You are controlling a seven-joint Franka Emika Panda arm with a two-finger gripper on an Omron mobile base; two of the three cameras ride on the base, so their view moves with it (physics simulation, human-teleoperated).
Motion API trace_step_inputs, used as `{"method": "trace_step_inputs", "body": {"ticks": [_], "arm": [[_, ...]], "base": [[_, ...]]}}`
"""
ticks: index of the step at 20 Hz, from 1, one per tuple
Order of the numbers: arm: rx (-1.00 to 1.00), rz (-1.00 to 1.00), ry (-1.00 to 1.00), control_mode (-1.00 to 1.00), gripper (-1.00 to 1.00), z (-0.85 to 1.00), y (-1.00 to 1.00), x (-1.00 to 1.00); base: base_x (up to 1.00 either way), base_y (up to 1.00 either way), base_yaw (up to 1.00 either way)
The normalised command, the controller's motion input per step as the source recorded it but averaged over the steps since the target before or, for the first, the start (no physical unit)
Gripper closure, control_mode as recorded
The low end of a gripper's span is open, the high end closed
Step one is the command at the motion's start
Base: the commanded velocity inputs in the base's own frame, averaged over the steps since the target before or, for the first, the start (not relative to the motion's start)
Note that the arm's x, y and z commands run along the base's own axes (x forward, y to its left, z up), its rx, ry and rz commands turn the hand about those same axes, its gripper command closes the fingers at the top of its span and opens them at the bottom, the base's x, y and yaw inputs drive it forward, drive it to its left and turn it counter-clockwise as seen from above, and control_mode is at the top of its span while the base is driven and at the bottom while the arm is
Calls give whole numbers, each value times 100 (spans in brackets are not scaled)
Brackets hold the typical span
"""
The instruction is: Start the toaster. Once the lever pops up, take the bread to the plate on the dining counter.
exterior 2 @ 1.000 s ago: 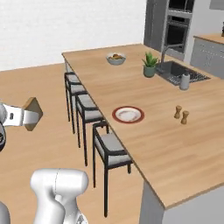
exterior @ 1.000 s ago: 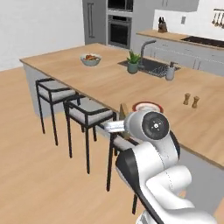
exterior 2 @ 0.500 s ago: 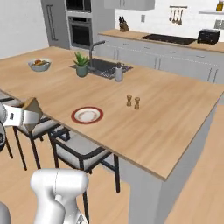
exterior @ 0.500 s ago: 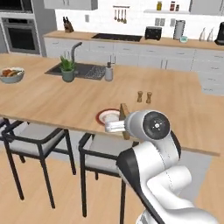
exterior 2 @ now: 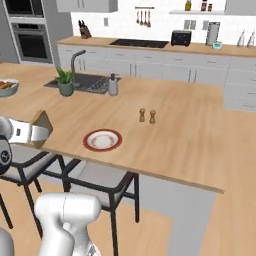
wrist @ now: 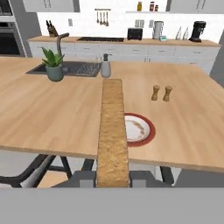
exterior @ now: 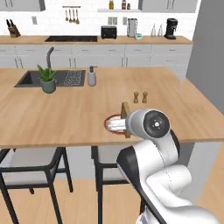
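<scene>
Having swung round with the base, the gripper (wrist: pixel 113 177) is now being faced toward the dining counter (wrist: pixel 52 113), pinching the thin tan bread slice (wrist: pixel 113 131); the red-rimmed white plate (wrist: pixel 142 129) is lying just ahead, so only placing is remaining.

Tan bread (wrist: pixel 113 131) with darker brown crust, red-brown-rimmed white plate (exterior 2: pixel 102 140), light-wood plank-grain surface (exterior 2: pixel 185 135), black toaster (exterior 2: pixel 181 37) behind.

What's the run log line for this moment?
phase: carry | gripper: shut on bread | plate: bare, on dining counter | next: place bread
</scene>
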Motion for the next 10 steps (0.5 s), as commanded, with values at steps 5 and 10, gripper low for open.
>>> {"method": "trace_step_inputs", "body": {"ticks": [5,10], "arm": [[0,0,0,100,100,0,0,0],[0,0,0,100,100,0,0,0]], "base": [[16,100,-39],[2,17,-8]]}}
